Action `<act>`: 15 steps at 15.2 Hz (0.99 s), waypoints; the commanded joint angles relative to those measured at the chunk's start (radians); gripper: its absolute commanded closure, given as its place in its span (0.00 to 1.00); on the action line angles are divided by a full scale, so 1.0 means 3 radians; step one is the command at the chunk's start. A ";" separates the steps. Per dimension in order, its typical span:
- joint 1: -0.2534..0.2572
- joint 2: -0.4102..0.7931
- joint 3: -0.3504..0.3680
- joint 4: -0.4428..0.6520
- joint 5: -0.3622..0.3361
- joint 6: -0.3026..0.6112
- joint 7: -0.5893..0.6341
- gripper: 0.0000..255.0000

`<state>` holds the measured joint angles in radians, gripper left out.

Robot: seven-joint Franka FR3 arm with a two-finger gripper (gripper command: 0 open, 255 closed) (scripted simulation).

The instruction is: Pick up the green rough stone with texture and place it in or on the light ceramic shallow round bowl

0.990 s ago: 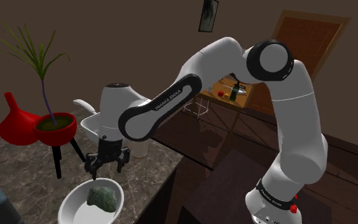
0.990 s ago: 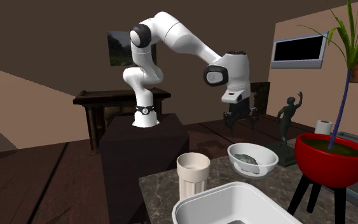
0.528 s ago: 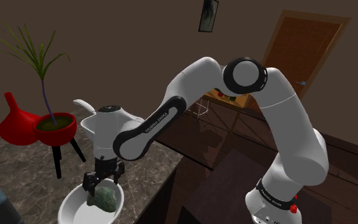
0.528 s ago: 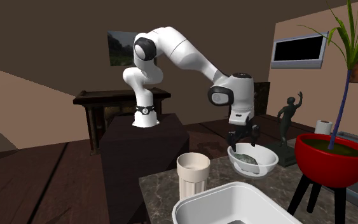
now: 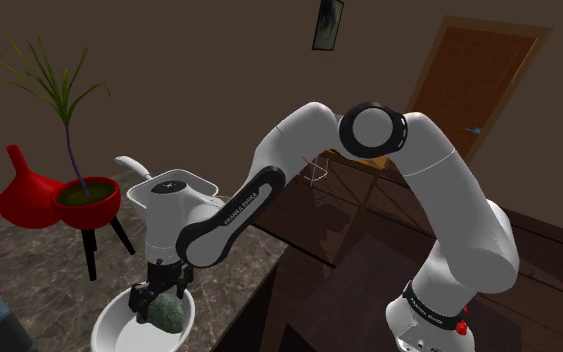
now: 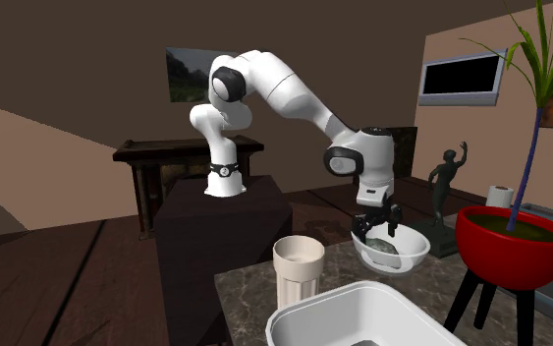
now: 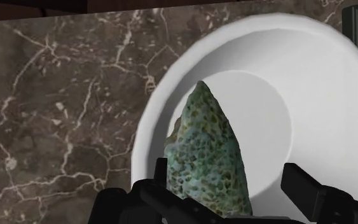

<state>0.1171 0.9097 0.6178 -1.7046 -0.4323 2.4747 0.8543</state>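
Shoulder view: white arm (image 5: 449, 200) reaches up from the stand, folds over and drops to the marbled counter (image 5: 29, 255). The gripper (image 5: 161, 298) hangs low inside the white shallow bowl (image 5: 109, 318), pointing down. The green stone (image 5: 169, 316) sits right under it, partly masked by the hand. The bowl stands near the counter's edge. A red planter (image 5: 87, 200) on dark legs stands well apart behind it.

Second exterior view: same pose seen across the counter. The hand is upright over the bowl with its tips below the rim, and the stone is a dull grey-green lump on the bowl's floor. A pale cup (image 6: 299, 267) and a white tub (image 6: 362, 315) stand nearer the camera, apart from the arm.

Wrist view: the stone lies in the bowl's well, narrow end pointing away from the hand. The fingers (image 7: 301, 184) stand apart and straddle it. One is just beside the stone's flank, perhaps touching. Bare white bowl shows between the other and the stone. So the pincer is spread, not clasping.

Judgement: the stone's resting place already matches the goal. The straddle fits a grasp about to close, not a let-go. The tapered, rough shape would favour a grip across the broad end.
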 commanded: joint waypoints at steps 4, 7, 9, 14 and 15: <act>0.0017 0.0103 -0.0037 -0.0011 -0.0030 0.0100 0.0011 0.00; 0.0012 0.0105 -0.0031 -0.0010 -0.0038 0.0098 0.0016 0.00; 0.0042 0.0137 -0.0041 0.0034 -0.0041 0.0089 0.0024 1.00; 0.0083 0.0176 -0.0053 0.0092 -0.0046 0.0076 0.0037 1.00; 0.0077 0.0172 -0.0052 0.0085 -0.0046 0.0079 0.0035 1.00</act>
<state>0.1378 0.9527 0.6060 -1.6759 -0.4458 2.4981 0.8636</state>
